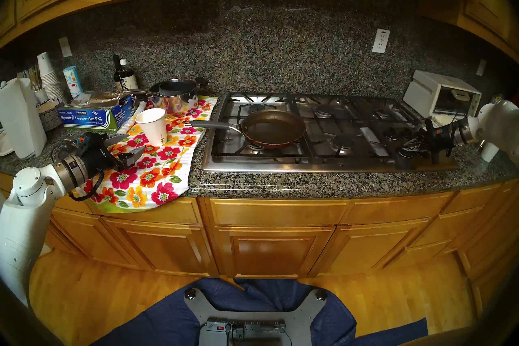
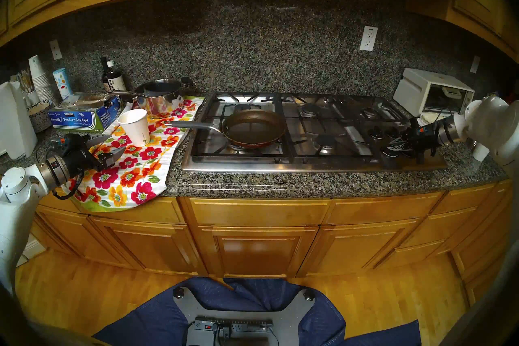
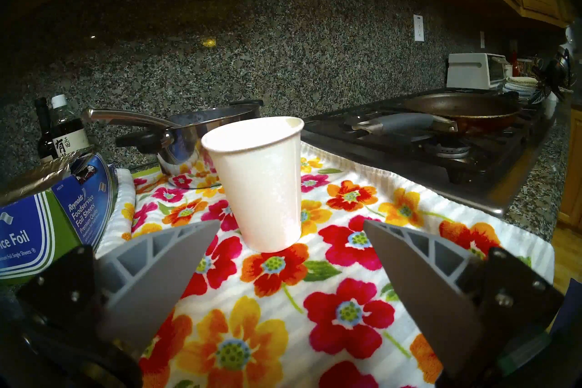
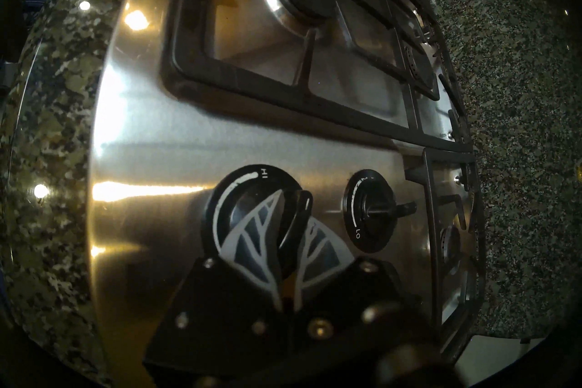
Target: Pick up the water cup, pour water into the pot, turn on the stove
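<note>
The white tapered paper cup (image 1: 152, 126) stood upright on the flowered towel (image 1: 151, 168) left of the stainless-steel gas cooktop (image 1: 323, 160), apparently set down, the spread jaws of the left gripper (image 1: 127, 146) just short of it. On the cooktop's front-left burner sat the dark frying pan (image 1: 273, 127). At its right end, the right gripper (image 4: 291, 226) pinched a black knob (image 4: 300, 214); lighting seemingly remained. Open tabletop edged the cooktop's front.

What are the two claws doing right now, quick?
Left gripper: open, empty, just short of the paper cup.
Right gripper: closed on a black stove knob.
</note>
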